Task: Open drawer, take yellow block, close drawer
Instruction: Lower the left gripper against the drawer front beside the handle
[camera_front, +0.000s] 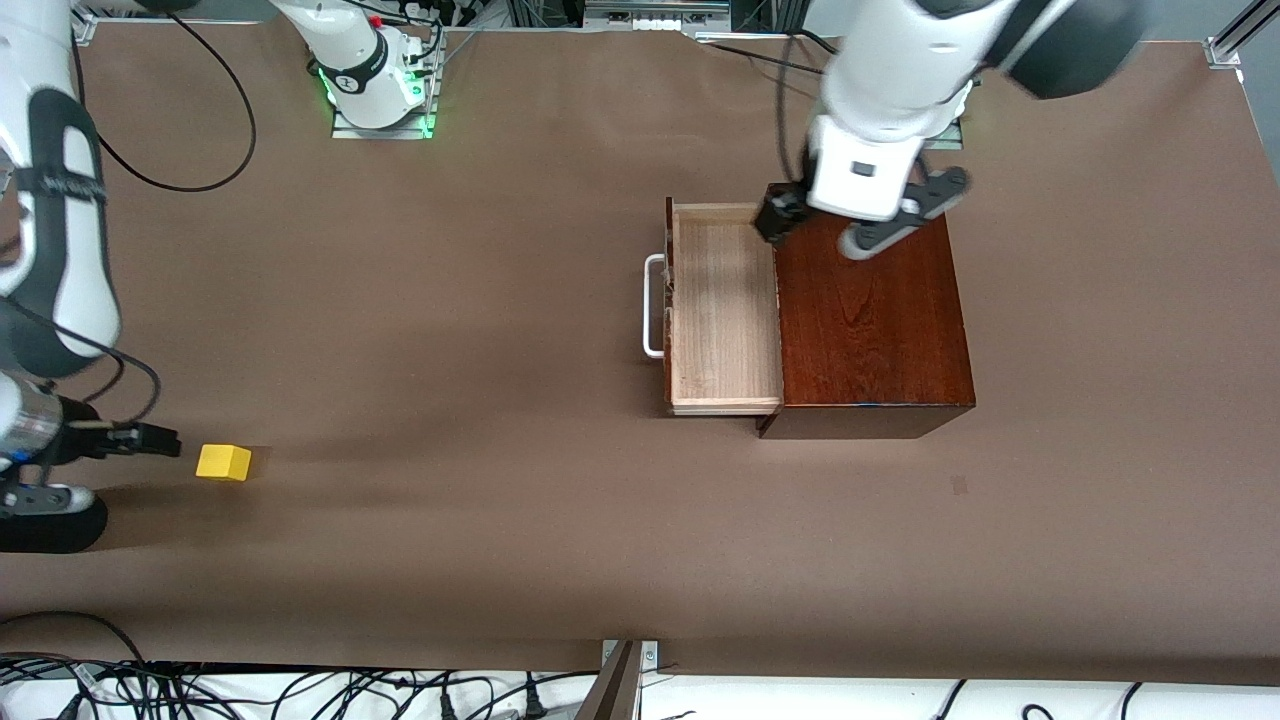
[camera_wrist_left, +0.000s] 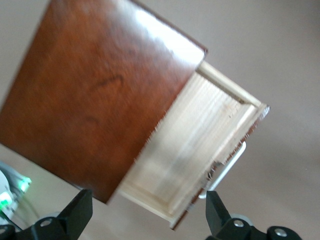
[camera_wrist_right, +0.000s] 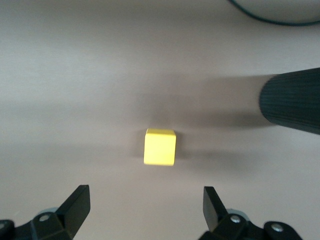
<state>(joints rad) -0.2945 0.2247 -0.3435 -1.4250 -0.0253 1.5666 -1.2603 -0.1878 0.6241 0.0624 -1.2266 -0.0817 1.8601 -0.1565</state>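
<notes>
Just beside the open right gripper (camera_front: 140, 460), apparently untouched: yellow block (camera_front: 223, 462).

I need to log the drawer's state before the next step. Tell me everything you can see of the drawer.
The drawer is a pale-wood tray with a dark reddish-brown front and a white bar handle. It stands pulled well out of the glossy dark box, toward the right arm's end of the table, level and straight. The part of its inside that shows is empty. Nothing grips it: the left hand hangs open over the box's top, beside the tray's corner.
</notes>
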